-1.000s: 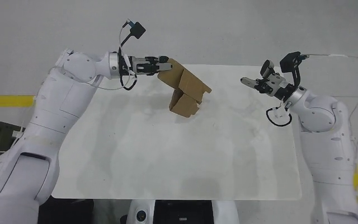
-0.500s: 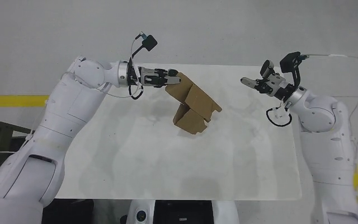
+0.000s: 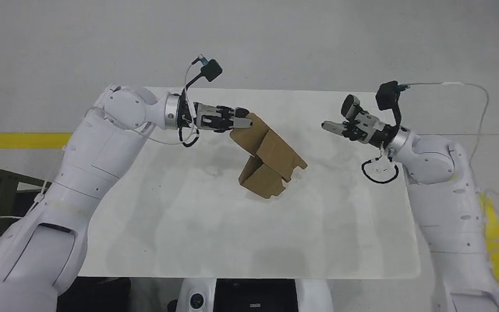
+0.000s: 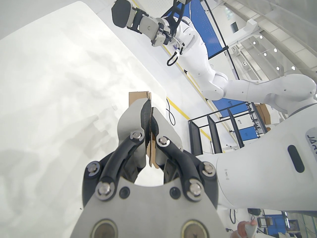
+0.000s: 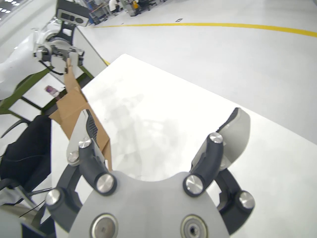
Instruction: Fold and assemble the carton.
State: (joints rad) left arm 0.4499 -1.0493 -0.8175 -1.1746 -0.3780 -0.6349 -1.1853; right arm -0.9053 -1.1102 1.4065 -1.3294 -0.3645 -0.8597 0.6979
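Carton [image 3: 269, 160] is brown cardboard, partly folded, with panels bent at angles and not closed into a box. I see it over the far half of the table [image 3: 195, 226], about midway between the left and right edges. Its upper flap points to the far left corner and the bulkier folded part lies toward the table centre. I can't tell if the low end touches the table or hangs just above it. My left gripper [image 3: 243, 121] is clamped on that upper flap. In the left wrist view the fingers [image 4: 128, 122] are pinched together on a thin cardboard edge, with a strip of carton [image 4: 136, 97] sticking out past the tips, over the white table [image 4: 49, 75]. The right wrist view shows the same hold from the other side: the left gripper [image 5: 66, 61] has the flap and the carton [image 5: 71, 102] slopes down from it near the table [image 5: 173, 100] edge. My right gripper [image 3: 331, 125] is above the table close to the far right corner, facing the carton but well apart from it. Its fingers are spread wide with nothing between them, which is plain in its own wrist view [image 5: 162, 113]. It also shows far off in the left wrist view [image 4: 123, 13]. A black cable loop [image 3: 380, 170] hangs at the right wrist. A yellow floor line [image 3: 23, 140] runs past the table's left edge.
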